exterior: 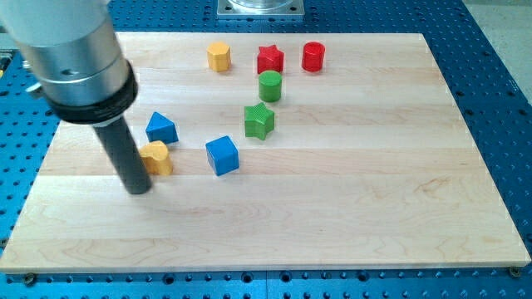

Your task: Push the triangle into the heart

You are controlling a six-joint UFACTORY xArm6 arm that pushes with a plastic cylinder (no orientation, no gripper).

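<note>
The blue triangle lies at the board's left-centre. The yellow heart sits just below it, nearly touching its lower edge. My tip rests on the board just left of and below the yellow heart, the dark rod's side close against the heart's left edge. The rod rises up and to the view's left into a large grey cylinder at the top left corner.
A blue cube sits right of the heart. A green star, green cylinder, red star, red cylinder and yellow hexagon lie toward the top. The wooden board is edged by blue perforated table.
</note>
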